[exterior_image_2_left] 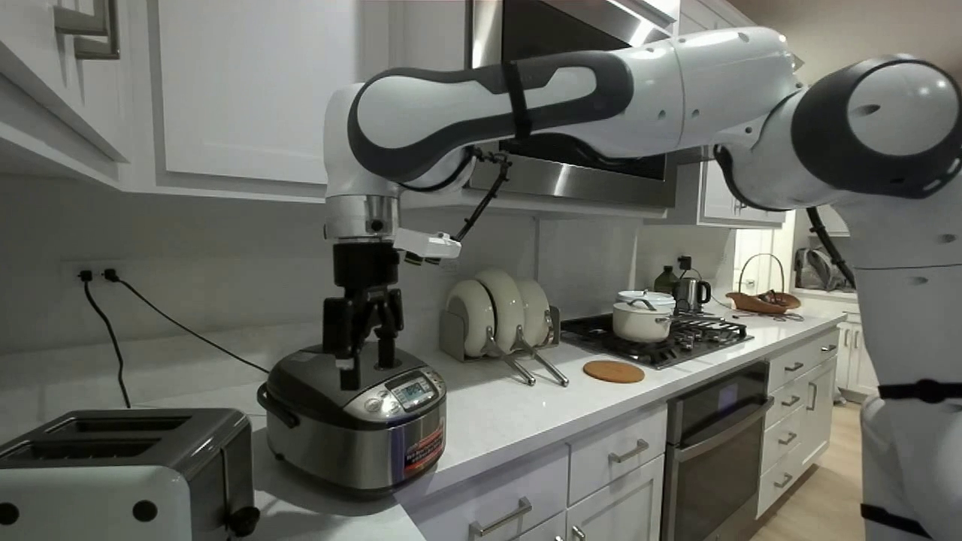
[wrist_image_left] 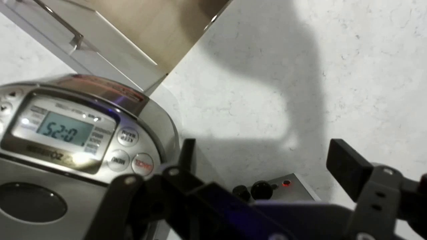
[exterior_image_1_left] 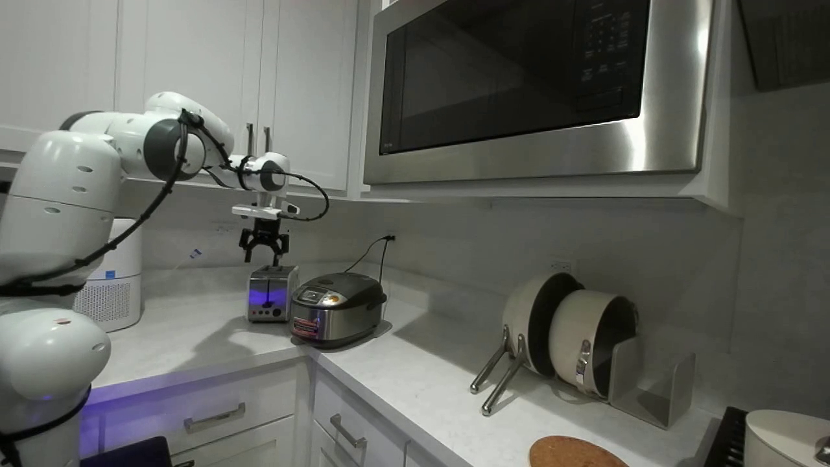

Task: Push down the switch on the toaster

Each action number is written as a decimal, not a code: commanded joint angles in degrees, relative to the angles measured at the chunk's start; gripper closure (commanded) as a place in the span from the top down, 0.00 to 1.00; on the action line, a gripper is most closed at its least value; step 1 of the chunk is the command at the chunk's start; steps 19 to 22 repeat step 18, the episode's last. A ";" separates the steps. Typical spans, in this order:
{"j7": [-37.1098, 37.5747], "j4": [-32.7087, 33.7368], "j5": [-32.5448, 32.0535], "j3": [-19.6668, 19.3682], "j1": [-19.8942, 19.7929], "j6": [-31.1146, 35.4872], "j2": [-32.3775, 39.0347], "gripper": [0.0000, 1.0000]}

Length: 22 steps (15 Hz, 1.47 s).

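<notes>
The silver toaster [exterior_image_1_left: 269,293] stands on the counter beside a rice cooker; in an exterior view it is cut off at the lower left [exterior_image_2_left: 98,500]. Its end face has a vertical slot, and a round black knob [exterior_image_2_left: 243,520] sticks out from it. In the wrist view the toaster [wrist_image_left: 293,193] shows at the bottom, partly hidden by the gripper, with black knobs [wrist_image_left: 262,190] and a button glowing red [wrist_image_left: 286,183]. My gripper [exterior_image_1_left: 262,258] points down above the toaster's end. It is open and empty, also in the wrist view [wrist_image_left: 263,155], fingers wide apart.
The rice cooker [exterior_image_1_left: 337,308] stands close beside the toaster; its display shows in the wrist view [wrist_image_left: 65,130]. Power cords [exterior_image_2_left: 180,319] run to wall outlets. Upper cabinets [exterior_image_1_left: 311,91] and a microwave [exterior_image_1_left: 538,155] hang above. A white perforated appliance [exterior_image_1_left: 117,285] stands behind the arm.
</notes>
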 commanded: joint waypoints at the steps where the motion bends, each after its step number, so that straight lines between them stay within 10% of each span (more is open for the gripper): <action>1: 4.04 -10.97 0.40 -0.21 -0.70 -0.78 -11.82 1.00; 13: 12.93 -31.60 1.96 -2.67 -5.77 -5.07 -40.95 1.00; 22: 11.35 -30.92 1.33 -2.20 -6.23 -4.83 -40.59 1.00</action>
